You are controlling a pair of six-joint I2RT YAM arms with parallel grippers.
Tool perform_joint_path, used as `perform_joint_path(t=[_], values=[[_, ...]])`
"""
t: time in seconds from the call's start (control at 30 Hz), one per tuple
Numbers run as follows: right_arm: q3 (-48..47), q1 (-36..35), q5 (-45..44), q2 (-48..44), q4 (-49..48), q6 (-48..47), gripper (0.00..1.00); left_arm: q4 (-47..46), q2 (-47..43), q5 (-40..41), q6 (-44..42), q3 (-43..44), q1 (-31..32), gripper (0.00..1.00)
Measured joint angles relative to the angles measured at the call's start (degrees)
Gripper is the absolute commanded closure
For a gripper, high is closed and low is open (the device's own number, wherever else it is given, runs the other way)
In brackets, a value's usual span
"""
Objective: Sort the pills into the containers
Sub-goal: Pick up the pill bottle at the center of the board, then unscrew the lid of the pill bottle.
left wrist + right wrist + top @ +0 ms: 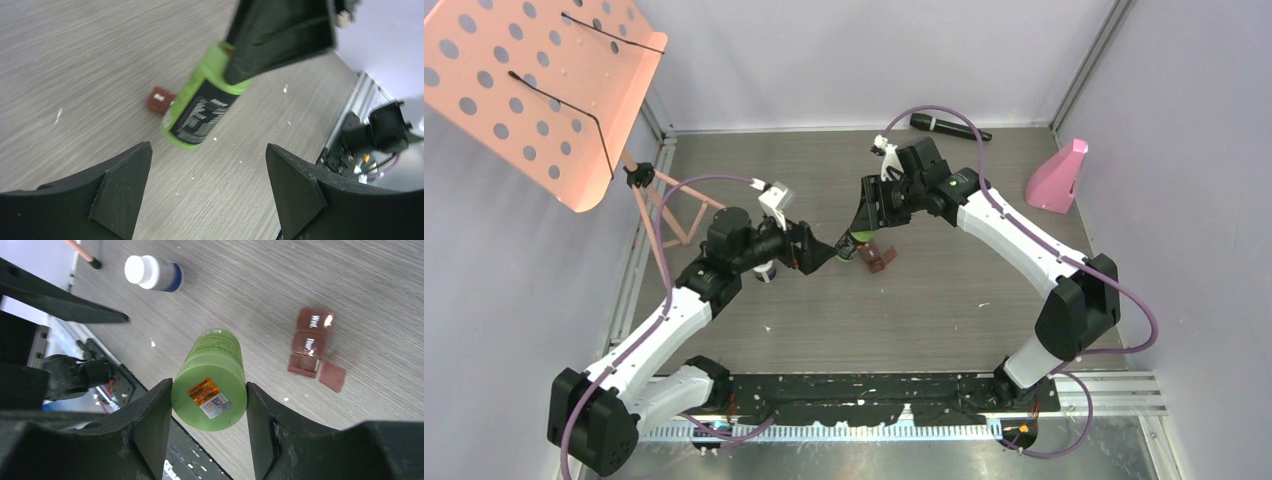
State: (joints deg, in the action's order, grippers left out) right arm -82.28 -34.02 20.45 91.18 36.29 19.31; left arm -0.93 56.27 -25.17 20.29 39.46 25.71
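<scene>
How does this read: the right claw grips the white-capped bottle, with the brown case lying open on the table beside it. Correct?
Not quite. The right claw grips the green bottle. The white-capped bottle sits apart on the table, untouched, as the right wrist view shows. The brown case does lie open beside the held bottle.

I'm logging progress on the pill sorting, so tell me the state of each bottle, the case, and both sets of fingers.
green bottle: cap on, tilted, clamped between the right fingers.
white bottle: cap on, resting on the table, untouched.
brown case: on the table, one end flap open.
left fingers: open, empty.
right fingers: shut on the green bottle.
</scene>
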Motion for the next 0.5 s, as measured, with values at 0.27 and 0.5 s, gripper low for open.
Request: perform_joint_path(t=[0.27,0.5], values=[[0.0,0.7,9.8,-0.3,-2.3,2.6,0.68,-0.9,6.3,-8.1,-11.9,3.1,4.2,0.14],[0.0,0.7,14.5,-0.3,-3.1,3.7,0.68,-0.5,11.3,-9.4,-15.5,5.2,4.2,0.17]])
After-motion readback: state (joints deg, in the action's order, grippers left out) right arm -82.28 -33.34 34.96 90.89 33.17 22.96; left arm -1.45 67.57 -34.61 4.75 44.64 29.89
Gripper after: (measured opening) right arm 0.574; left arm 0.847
